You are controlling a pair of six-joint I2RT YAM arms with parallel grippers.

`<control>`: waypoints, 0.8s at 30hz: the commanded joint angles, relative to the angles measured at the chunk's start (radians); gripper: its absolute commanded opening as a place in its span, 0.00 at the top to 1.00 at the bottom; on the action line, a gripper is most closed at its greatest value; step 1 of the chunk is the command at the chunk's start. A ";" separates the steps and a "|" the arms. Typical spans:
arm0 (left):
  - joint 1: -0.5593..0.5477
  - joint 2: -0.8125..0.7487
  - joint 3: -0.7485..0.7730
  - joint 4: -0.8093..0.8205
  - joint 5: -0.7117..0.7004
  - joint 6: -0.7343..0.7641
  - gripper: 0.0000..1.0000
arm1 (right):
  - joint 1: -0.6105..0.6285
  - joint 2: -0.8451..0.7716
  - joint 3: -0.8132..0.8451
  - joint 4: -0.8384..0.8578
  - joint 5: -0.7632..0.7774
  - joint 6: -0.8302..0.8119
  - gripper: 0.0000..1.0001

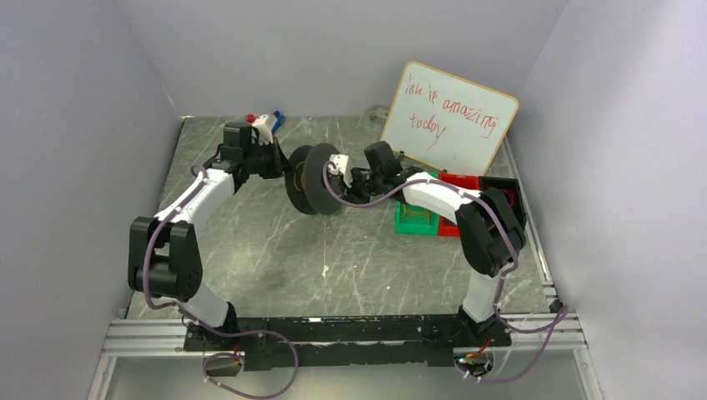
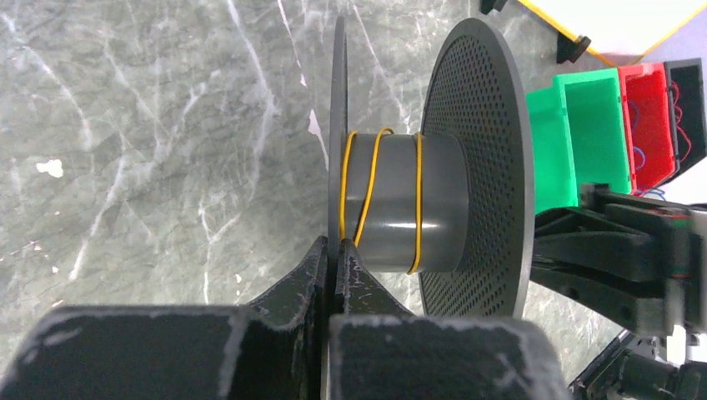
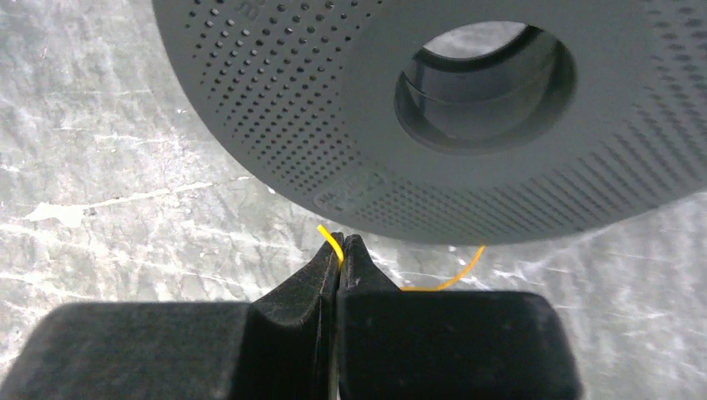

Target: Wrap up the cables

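Observation:
The black spool [image 1: 313,179] is held in the air mid-table between both grippers. In the left wrist view the yellow cable [image 2: 379,200] lies in three turns round the spool's grey hub [image 2: 438,200]. My left gripper [image 2: 338,250] is shut on the spool's thin left flange [image 2: 338,108]; it also shows in the top view [image 1: 282,167]. My right gripper [image 3: 340,243] is shut on the cable [image 3: 328,237] just below the perforated right flange [image 3: 333,125]. A slack piece of cable [image 3: 460,271] curves beside the right finger. The right gripper is at the spool's right side in the top view [image 1: 335,171].
A whiteboard [image 1: 450,117] with red writing leans at the back right. Green [image 1: 414,218], red [image 1: 463,182] and black [image 1: 508,187] bins sit under the right arm. Small red and blue objects [image 1: 265,123] lie at the back left. Grey walls enclose the table.

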 commanded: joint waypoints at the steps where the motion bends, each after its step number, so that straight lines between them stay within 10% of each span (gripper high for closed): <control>1: -0.060 -0.008 0.066 0.003 -0.085 0.086 0.97 | 0.005 0.046 0.032 0.047 -0.070 0.065 1.00; 24: -0.284 0.035 0.153 -0.083 -0.304 0.315 0.97 | -0.087 0.101 0.028 0.248 -0.150 0.357 1.00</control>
